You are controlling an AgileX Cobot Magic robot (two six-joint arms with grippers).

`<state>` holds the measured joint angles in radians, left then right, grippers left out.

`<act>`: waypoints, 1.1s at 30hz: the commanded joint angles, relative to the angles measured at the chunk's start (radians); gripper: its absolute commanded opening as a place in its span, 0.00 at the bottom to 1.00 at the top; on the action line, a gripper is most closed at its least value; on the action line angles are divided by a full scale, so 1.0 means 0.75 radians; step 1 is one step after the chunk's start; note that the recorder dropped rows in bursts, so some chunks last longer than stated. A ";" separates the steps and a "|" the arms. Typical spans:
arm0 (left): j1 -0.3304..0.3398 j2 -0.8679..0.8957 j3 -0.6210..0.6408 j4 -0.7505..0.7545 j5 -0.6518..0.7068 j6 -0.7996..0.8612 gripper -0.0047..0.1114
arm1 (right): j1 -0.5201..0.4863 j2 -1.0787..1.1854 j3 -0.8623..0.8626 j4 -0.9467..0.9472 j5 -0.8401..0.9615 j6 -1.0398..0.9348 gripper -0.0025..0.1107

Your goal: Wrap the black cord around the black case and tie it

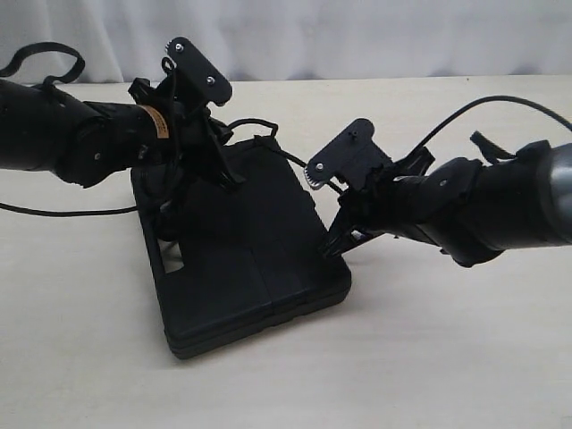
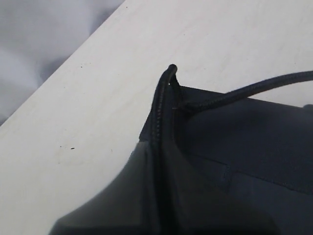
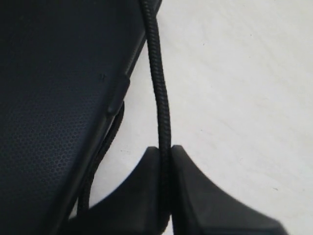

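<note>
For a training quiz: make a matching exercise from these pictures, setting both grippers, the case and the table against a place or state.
1 left gripper
2 right gripper
3 case
4 table

a lies flat
b shut on the cord, over the case
c shut on the cord, beside the case's edge
d pale surface

Pairs: 1-b, 2-c, 3-a, 4-d
</note>
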<state>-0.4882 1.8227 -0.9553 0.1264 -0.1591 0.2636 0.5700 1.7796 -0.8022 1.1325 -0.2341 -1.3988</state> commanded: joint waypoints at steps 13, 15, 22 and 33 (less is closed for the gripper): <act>-0.223 -0.031 -0.007 0.137 -0.011 -0.009 0.04 | 0.002 -0.018 0.002 -0.009 -0.046 0.006 0.06; -0.230 -0.034 -0.007 0.144 0.014 -0.009 0.04 | 0.002 -0.018 0.001 -0.009 -0.048 0.010 0.06; -0.309 -0.034 -0.007 0.216 0.053 -0.009 0.04 | 0.002 -0.018 0.001 -0.091 -0.078 0.160 0.06; -0.350 -0.034 -0.007 0.320 0.105 0.037 0.04 | 0.002 -0.018 0.001 -0.216 -0.095 0.304 0.06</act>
<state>-0.7444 1.8056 -0.9553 0.3610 -0.0684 0.2742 0.5707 1.7729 -0.8022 0.9816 -0.2865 -1.1838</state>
